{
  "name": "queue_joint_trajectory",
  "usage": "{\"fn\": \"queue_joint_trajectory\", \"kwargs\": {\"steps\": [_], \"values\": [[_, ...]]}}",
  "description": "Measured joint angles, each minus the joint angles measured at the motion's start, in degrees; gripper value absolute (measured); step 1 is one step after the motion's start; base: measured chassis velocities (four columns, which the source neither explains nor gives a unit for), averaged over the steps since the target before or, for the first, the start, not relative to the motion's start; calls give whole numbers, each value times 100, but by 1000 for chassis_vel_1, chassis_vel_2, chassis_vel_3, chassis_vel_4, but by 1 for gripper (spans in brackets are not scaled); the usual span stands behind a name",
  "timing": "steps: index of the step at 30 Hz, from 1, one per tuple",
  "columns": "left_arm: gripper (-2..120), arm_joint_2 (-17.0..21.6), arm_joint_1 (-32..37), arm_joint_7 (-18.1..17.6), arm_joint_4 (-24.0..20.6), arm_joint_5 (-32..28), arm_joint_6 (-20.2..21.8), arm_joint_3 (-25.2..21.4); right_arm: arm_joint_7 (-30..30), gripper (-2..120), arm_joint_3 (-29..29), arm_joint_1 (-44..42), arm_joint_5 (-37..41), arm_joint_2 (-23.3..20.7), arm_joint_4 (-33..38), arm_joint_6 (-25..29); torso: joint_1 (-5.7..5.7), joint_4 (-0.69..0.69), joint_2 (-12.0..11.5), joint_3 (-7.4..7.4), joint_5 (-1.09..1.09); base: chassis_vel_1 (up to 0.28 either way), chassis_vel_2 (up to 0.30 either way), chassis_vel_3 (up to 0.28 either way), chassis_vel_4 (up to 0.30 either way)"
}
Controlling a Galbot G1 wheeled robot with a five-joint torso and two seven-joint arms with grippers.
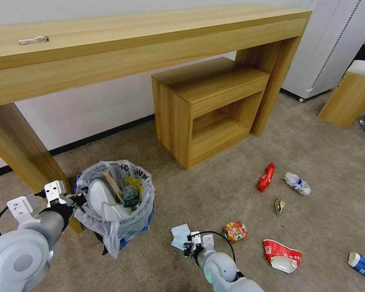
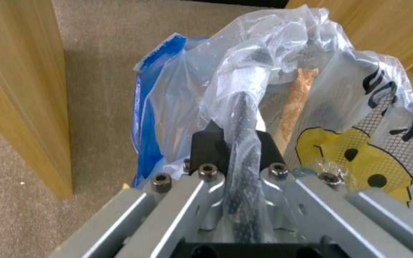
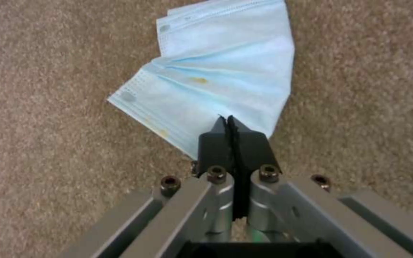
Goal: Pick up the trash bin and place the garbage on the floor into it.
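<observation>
Left claw (image 2: pixel 235 141): clamped on the bag-covered rim of the trash bin (image 1: pixel 114 205), which is beside the counter leg (image 1: pixel 22 152) and contains a white slipper (image 1: pixel 101 198), a bottle and a wooden stick. Right claw (image 3: pixel 233 138): fingers pressed together at the edge of the pale blue mask (image 3: pixel 221 79) on the floor (image 1: pixel 215 190); whether they pinch it cannot be told. Can and wrappers lie farther right.

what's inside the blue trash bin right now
In the trash bin, within its plastic bag: a white slipper, a wooden stick and a plastic bottle. Anything lower down is covered by these.
</observation>
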Motion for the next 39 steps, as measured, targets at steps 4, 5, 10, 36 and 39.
{"fn": "queue_joint_trajectory", "kwargs": {"steps": [4, 5, 10, 36, 39], "values": [[2, -5, -5, 1, -3, 5, -3, 8, -175, 9, 29, -9, -160, -37, 23, 116, 0, 0, 0, 0, 0, 0, 0, 0, 0], [2, -5, -5, 1, -3, 5, -3, 8, -175, 9, 29, -9, -160, -37, 23, 116, 0, 0, 0, 0, 0, 0, 0, 0, 0], [2, -12, -11, 10, -2, 23, -4, 20, -598, 26, 28, -23, -686, -93, 48, 376, 0, 0, 0, 0, 0, 0, 0, 0, 0], [2, 0, -115, 59, 160, 62, -19, 79, -2316, 100, 136, -80, -3441, -238, -466, 1575, 0, 0, 0, 0, 0, 0, 0, 0, 0], [2, 0, -114, 64, 160, 62, -21, 76, -2348, 100, 134, -79, -3537, -220, -531, 1664, 0, 0, 0, 0, 0, 0, 0, 0, 0]]}}
